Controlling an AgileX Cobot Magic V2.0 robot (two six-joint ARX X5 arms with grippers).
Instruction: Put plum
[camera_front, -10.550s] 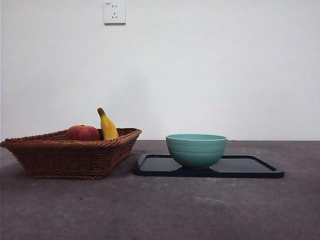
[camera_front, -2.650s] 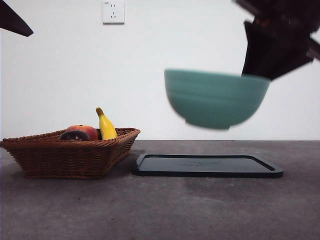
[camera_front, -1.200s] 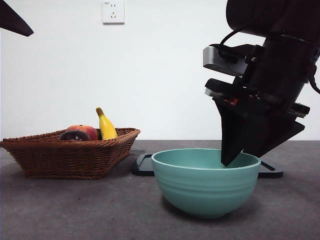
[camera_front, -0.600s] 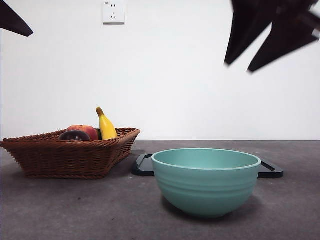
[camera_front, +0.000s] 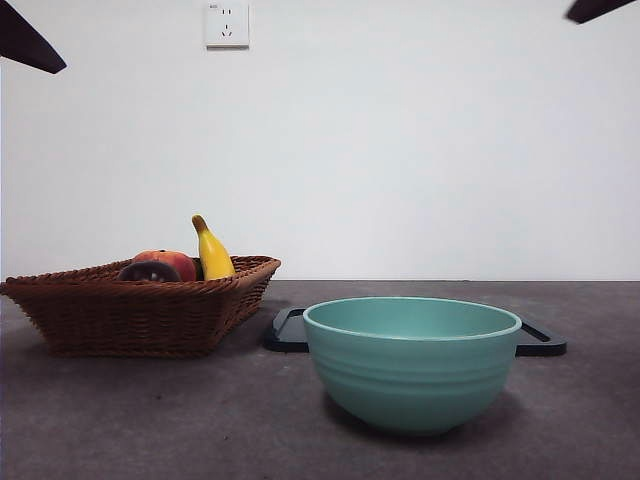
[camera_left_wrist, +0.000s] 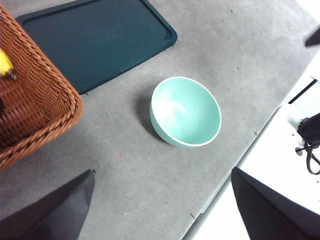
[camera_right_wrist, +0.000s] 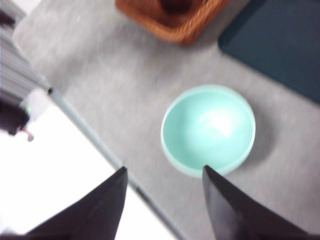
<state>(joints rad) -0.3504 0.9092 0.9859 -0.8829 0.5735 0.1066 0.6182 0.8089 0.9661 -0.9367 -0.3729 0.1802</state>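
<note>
A glossy maroon plum (camera_front: 149, 271) sits in the woven wicker basket (camera_front: 140, 315), left of a smooth ribbed teal bowl (camera_front: 412, 362); the left gripper (camera_left_wrist: 160, 210) and right gripper (camera_right_wrist: 165, 200) hang with jaws apart.

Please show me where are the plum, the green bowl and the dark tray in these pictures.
plum (camera_front: 149, 272): front view, its dark top showing above the basket rim.
green bowl (camera_front: 412, 372): front view, middle of its outer wall.
dark tray (camera_left_wrist: 100, 40): left wrist view, its bare flat middle.

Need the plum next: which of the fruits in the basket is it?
The plum is the dark maroon one, nearest the camera in the basket, in front of the red-orange fruit and the upright yellow banana.
</note>
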